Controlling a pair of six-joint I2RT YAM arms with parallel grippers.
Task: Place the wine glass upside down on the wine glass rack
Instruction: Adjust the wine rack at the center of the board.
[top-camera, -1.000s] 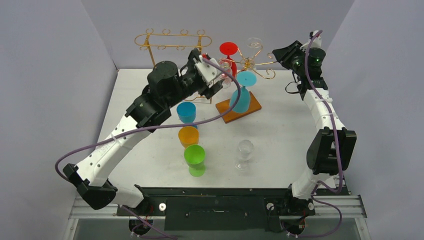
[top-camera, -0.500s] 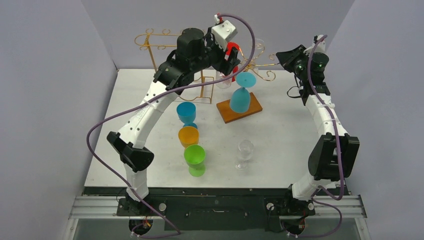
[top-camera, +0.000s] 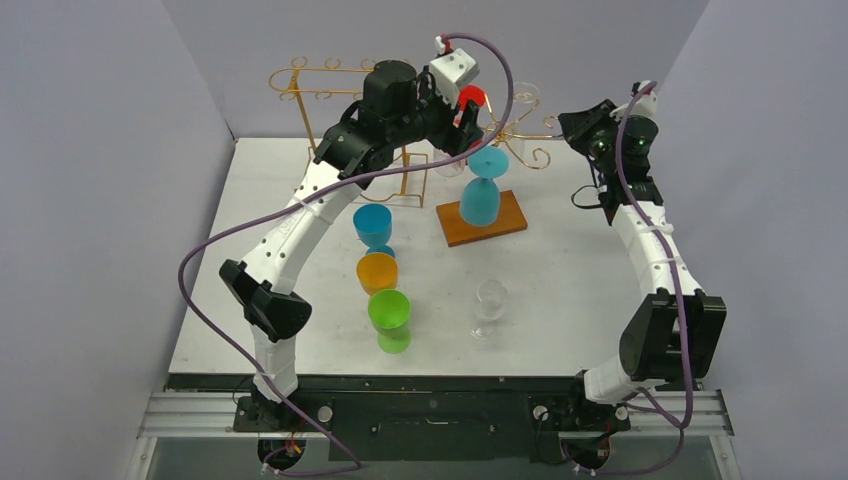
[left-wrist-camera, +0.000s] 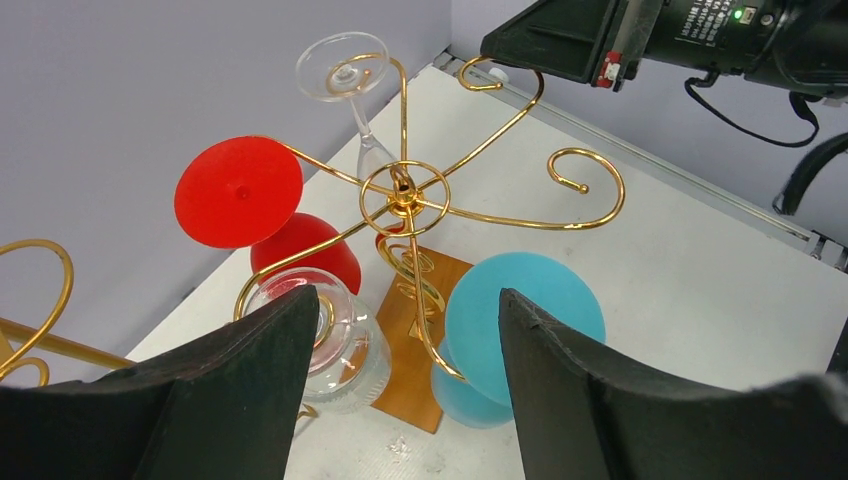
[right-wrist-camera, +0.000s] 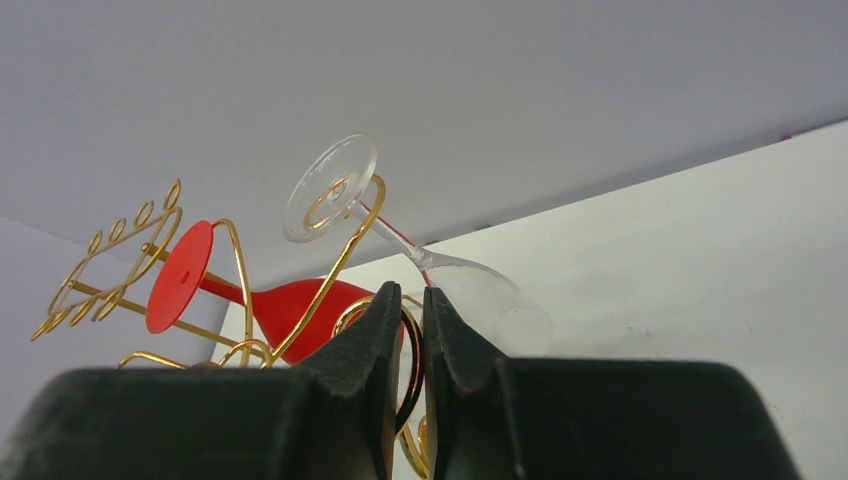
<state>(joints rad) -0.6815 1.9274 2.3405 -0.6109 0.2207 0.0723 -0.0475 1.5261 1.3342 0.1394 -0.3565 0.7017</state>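
1. The wine glass, clear, hangs bowl-down on one arm of the wine glass rack. In the left wrist view it sits at about 7 o'clock from the rack hub.
2. The left gripper hovers above the rack with its fingers spread wide apart. It holds nothing; the wine glass shows just beside the inner edge of one finger.
3. On the other rack arms, in the same view:
   - a red glass at 9 o'clock;
   - a second clear glass at 11 o'clock, tilted;
   - a teal glass at 5 o'clock.
4. The rack stands on a wooden base.
5. The right gripper is at the rack's 1 o'clock arm tip, fingers pressed nearly together. It appears to pinch the wire.
6. On the surface, at 6 to 7 o'clock from the rack in the top view, stand a blue cup, an orange cup, a green cup and an upright clear glass.
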